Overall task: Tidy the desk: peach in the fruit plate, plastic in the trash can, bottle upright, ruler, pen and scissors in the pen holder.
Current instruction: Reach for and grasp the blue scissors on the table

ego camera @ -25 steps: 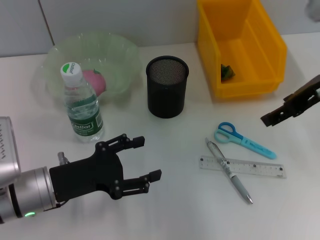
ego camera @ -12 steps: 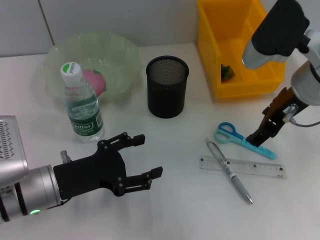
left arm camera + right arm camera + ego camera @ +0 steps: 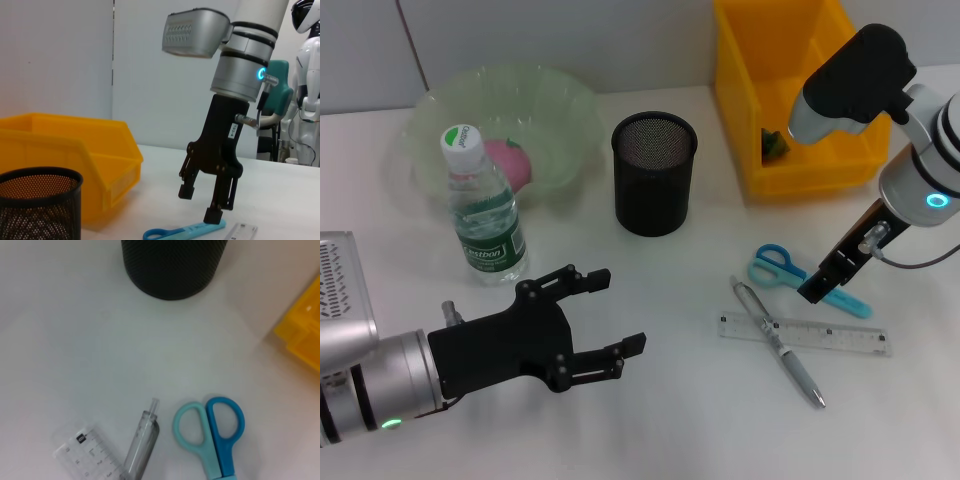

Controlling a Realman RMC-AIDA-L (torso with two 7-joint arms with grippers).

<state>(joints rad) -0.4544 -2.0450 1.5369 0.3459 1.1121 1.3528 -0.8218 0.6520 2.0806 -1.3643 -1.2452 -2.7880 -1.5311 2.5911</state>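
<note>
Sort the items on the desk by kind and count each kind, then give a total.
Containers: 3 (fruit plate, pen holder, yellow bin)
Stationery: 3 (scissors, pen, ruler)
Bottle: 1
Peach: 1
Green item in the yellow bin: 1
Total: 9

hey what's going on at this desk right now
The right gripper hangs open just above the scissors, apparently about to pick them up. The pen lies across the ruler, and the pen holder looks empty. The left gripper waits open near the upright bottle.
</note>
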